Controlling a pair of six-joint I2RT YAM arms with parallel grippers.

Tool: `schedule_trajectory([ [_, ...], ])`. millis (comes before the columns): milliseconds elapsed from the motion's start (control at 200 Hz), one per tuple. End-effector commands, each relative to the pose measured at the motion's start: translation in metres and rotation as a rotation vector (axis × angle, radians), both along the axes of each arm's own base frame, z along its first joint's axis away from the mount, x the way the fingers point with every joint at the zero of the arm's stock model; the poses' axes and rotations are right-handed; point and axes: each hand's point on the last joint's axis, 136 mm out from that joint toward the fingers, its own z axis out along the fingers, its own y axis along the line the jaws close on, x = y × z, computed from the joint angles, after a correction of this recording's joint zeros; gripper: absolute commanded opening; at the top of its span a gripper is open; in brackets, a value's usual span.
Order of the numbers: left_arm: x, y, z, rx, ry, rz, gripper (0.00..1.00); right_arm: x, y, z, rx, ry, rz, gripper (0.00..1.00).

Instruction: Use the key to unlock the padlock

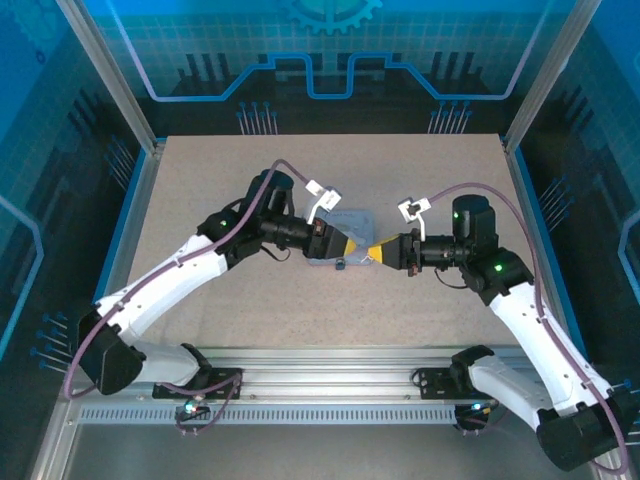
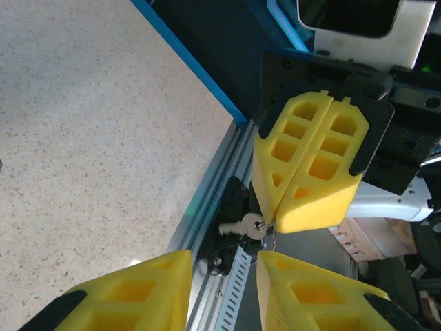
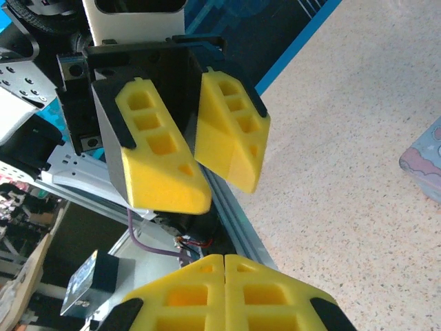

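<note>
The left gripper point(image 2: 224, 267), yellow foam fingers spread and empty, is facing the right gripper point(image 2: 284, 219), which is pinching the small silvery metal key point(image 2: 241, 225) by the pale blue rectangular tin point(image 1: 352, 220). The tiny dark padlock point(image 1: 340, 264) is lying just beside the tin, likely needing steadying before insertion.

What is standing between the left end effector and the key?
Nothing visible. The key sticks out from the shut right end effector, straight across open air from the open left end effector.

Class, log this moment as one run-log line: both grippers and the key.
left gripper: jaws open | right gripper: jaws shut on key | grippers tip to tip over tin
</note>
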Motion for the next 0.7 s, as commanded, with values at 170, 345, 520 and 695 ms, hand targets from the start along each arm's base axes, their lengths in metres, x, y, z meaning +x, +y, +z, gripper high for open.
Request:
schedule_trajectory([
  [170,0.008,0.007,0.008,-0.057,0.000,0.102,0.42,0.008,-0.005,0.017,-0.012,-0.076,-0.081,0.00],
  [345,0.023,0.015,0.000,-0.040,0.041,0.229,0.52,0.021,-0.019,0.015,-0.098,-0.155,-0.212,0.00],
  [520,0.038,0.025,-0.012,-0.032,0.129,0.353,0.60,0.033,-0.030,0.018,-0.212,-0.293,-0.328,0.00],
  [695,0.054,0.036,-0.010,-0.095,0.239,0.447,0.72,0.050,-0.039,0.033,-0.356,-0.519,-0.446,0.00],
])
